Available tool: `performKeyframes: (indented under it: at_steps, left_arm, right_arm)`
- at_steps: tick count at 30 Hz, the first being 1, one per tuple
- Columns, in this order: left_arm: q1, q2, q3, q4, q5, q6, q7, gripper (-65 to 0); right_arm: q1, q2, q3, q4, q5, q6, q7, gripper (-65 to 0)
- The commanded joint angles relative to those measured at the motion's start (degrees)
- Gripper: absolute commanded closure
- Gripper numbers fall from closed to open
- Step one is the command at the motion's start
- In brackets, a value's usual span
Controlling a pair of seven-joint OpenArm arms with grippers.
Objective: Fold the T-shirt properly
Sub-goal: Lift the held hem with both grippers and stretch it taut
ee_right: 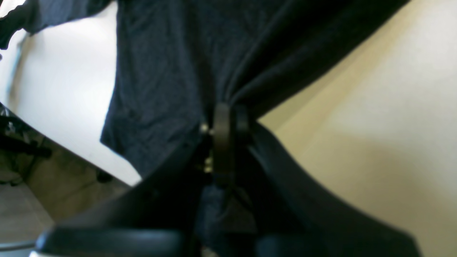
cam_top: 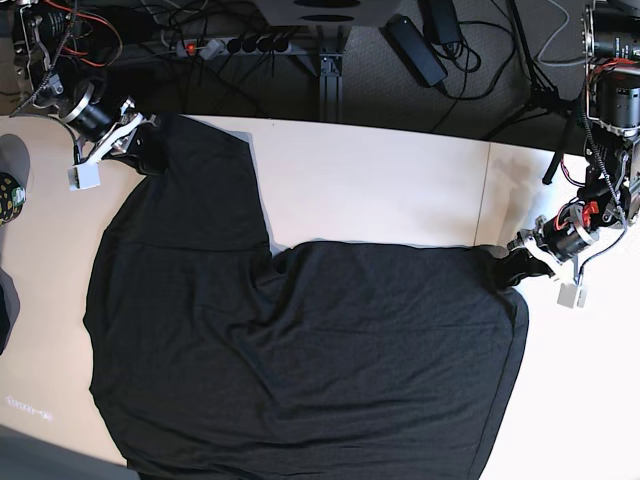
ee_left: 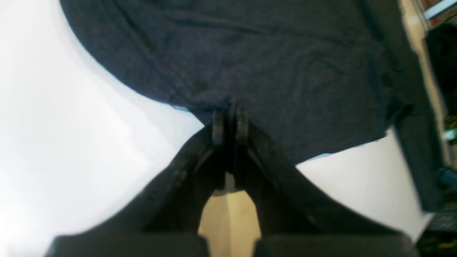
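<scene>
The black T-shirt [cam_top: 300, 350] lies spread over most of the pale table [cam_top: 380, 180], with one part stretching up to the far left corner. My right gripper [cam_top: 143, 143] is at that corner, shut on the shirt's edge; in the right wrist view its fingers [ee_right: 222, 128] pinch bunched fabric of the T-shirt [ee_right: 160, 71]. At the shirt's right edge my left gripper [cam_top: 505, 268] is a little above the table. Seen from the left wrist, its fingertips [ee_left: 217, 125] are pressed together on the hem of the T-shirt [ee_left: 250, 64].
Cables and a power strip [cam_top: 230, 45] run on the floor behind the table's far edge. A seam [cam_top: 487, 190] crosses the table top near the right. A small round object [cam_top: 10, 195] sits at the left edge. The table edge [ee_right: 89, 153] lies close below my right gripper.
</scene>
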Motion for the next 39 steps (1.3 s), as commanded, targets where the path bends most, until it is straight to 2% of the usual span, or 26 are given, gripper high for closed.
performKeyframes:
  at_steps: [1,5,7,10,16,19,22,25,29,34,39]
  left_arm:
    - [-1.11,-1.49,-0.92,0.83,-1.29,-0.80,-0.42,0.0]
    - [-0.46,-2.29,-5.53,1.29,-5.42,-0.80,5.35,0.0]
    - [0.42,-2.69,-7.76,2.51,-9.03,-0.80,8.55,0.0]
    - [1.84,-3.74,-8.66,6.51,-10.95,-0.80,10.67,0.0]
    - [4.76,-5.29,-11.21,16.96,-11.80,-0.80,11.21,0.0]
    - [4.52,-5.77,-14.67,18.82,-11.78,-0.80,11.17,0.0]
    - [3.85,-6.88,-15.30,18.99,-11.78,-0.80,11.10,0.0]
    - [1.84,-7.19,-15.28,18.97,-10.67,-0.80,10.23,0.0]
    - [-1.33,-7.17,-15.26,18.69,-5.35,-0.80,8.74,0.0]
    - [-4.74,-6.95,-13.88,15.87,-4.00,-0.80,7.23,0.0]
    - [-11.52,-4.72,-9.53,8.83,1.62,-0.80,2.89,0.0]
  right_arm:
    - [-0.48,0.92,0.44,0.81,-0.20,0.66,-3.21,0.0]
    - [-3.10,0.94,4.11,4.50,1.16,3.26,-4.24,0.0]
    - [-4.63,0.96,7.26,6.93,2.40,3.48,-4.46,0.0]
    - [-6.03,1.14,11.93,10.78,4.59,3.65,-6.67,0.0]
    - [-8.66,3.08,20.50,16.90,7.45,4.52,-7.45,0.0]
    - [-8.59,4.46,24.92,19.32,7.67,4.50,-7.41,0.0]
    - [-8.11,6.82,27.69,20.79,7.63,4.48,-7.06,0.0]
    - [-5.33,9.62,28.24,20.76,6.88,4.46,-6.97,0.0]
    - [-1.05,12.37,28.22,20.70,5.16,4.46,-6.27,0.0]
    - [3.67,14.53,27.93,19.50,3.76,4.46,-5.86,0.0]
    - [8.50,16.68,24.85,15.67,2.78,4.48,-5.66,0.0]
